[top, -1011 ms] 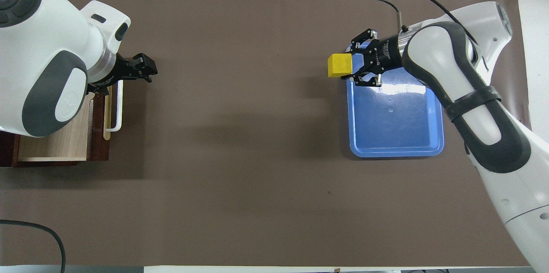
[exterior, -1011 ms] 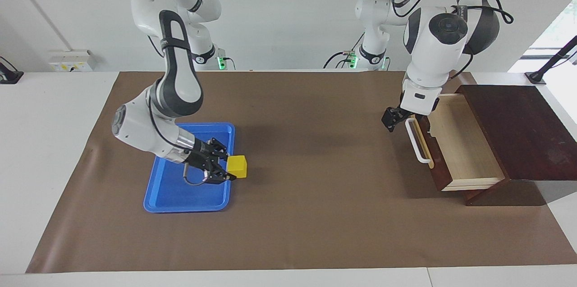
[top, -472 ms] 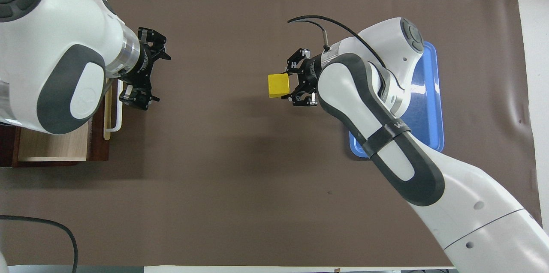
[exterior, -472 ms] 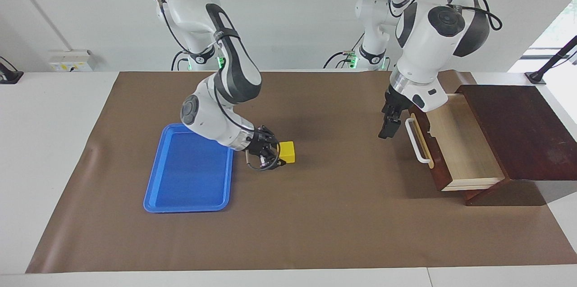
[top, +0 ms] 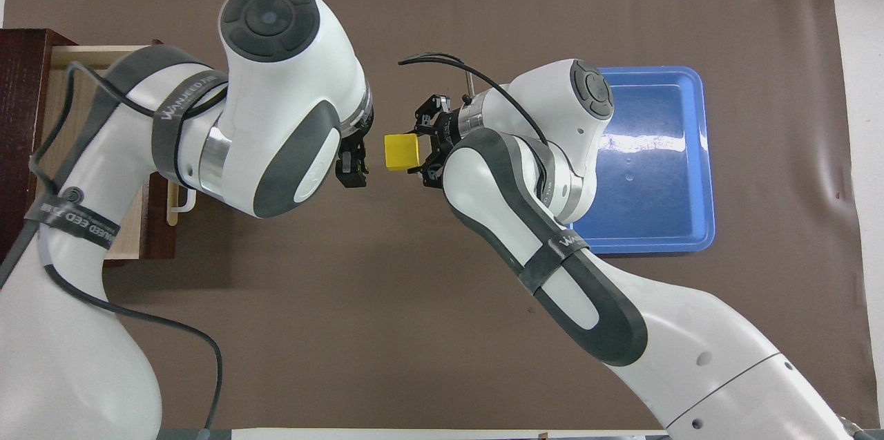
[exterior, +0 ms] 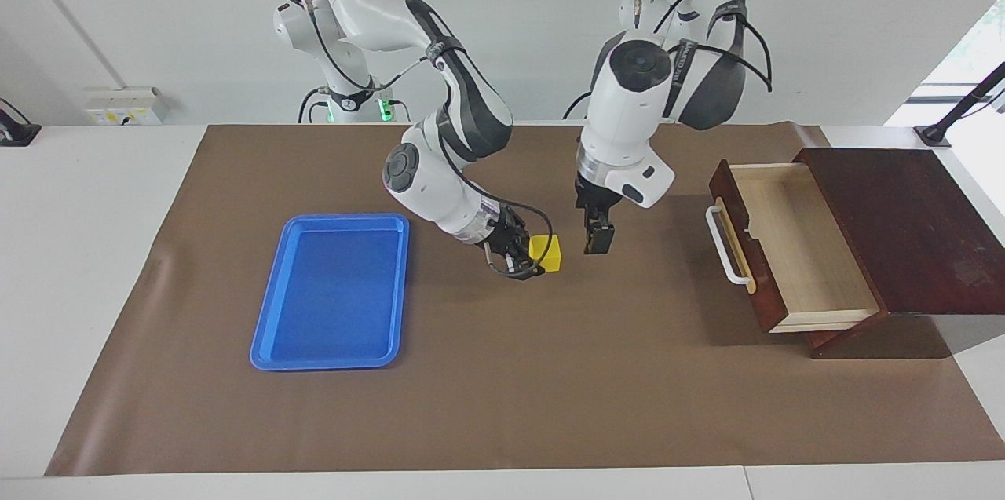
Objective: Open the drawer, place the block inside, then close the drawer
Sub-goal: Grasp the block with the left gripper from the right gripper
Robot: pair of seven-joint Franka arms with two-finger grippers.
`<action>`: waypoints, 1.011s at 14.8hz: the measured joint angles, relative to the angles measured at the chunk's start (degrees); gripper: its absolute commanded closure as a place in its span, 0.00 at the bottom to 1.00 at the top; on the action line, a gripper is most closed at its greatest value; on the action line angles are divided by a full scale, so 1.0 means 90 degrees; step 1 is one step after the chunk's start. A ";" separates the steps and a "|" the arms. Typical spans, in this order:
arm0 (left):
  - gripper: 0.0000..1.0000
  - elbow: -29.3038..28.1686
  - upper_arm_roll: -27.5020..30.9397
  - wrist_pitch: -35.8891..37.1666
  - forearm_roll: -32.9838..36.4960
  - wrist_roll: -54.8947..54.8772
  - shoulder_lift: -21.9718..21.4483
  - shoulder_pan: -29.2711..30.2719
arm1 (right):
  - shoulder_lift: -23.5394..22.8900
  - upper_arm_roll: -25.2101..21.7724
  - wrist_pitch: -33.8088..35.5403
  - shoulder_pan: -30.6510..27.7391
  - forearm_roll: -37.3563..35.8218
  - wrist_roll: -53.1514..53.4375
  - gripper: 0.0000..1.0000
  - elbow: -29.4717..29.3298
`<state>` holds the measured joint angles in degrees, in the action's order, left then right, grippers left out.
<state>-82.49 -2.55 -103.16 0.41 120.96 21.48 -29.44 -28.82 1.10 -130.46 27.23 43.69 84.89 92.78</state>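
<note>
Right gripper [exterior: 524, 255] pinching block [exterior: 546, 253] over mat centre, between blue tray [exterior: 271, 327] and drawer [exterior: 793, 249].

Left gripper [exterior: 597, 237] hangs just beside block, toward drawer; finger spread: cannot tell. Looks like handover step.

Judgement: align left fingers on block's 2 free faces, close firmly before right lets go; keep block level.

Drawer pulled open, interior bare, at left arm's end. Tray at right arm's end, well apart. Only obstruction: drawer's front and white handle [exterior: 726, 245]; carry block above them.

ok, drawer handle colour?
White, a bar handle on the dark reddish-brown drawer front; the facing view shows it best.
</note>
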 measured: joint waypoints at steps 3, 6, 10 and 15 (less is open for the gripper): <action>0.00 0.0001 0.0021 -0.0191 0.0155 0.0241 0.0253 -0.0062 | -0.0012 0.0000 0.0000 0.0020 0.0000 0.0000 1.00 -0.0002; 0.00 -0.0041 0.0020 -0.0446 0.0238 0.0507 0.0335 -0.0119 | -0.0012 0.0001 0.0000 0.0096 0.0000 0.0000 1.00 -0.0006; 0.00 -0.0122 0.0018 -0.0661 0.0394 0.0752 0.0483 -0.0322 | -0.0019 -0.0012 0.0000 0.0116 -0.0005 0.0000 1.00 0.0012; 0.00 -0.0296 0.0033 -0.0713 0.0500 0.0764 0.0483 -0.0336 | -0.0051 -0.0018 -0.0005 0.0115 -0.0005 0.0000 1.00 0.0007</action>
<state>-85.16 -2.25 -109.58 4.91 127.84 25.82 -32.46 -29.28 0.94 -130.50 28.27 43.64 84.89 92.84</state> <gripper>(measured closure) 0.000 0.436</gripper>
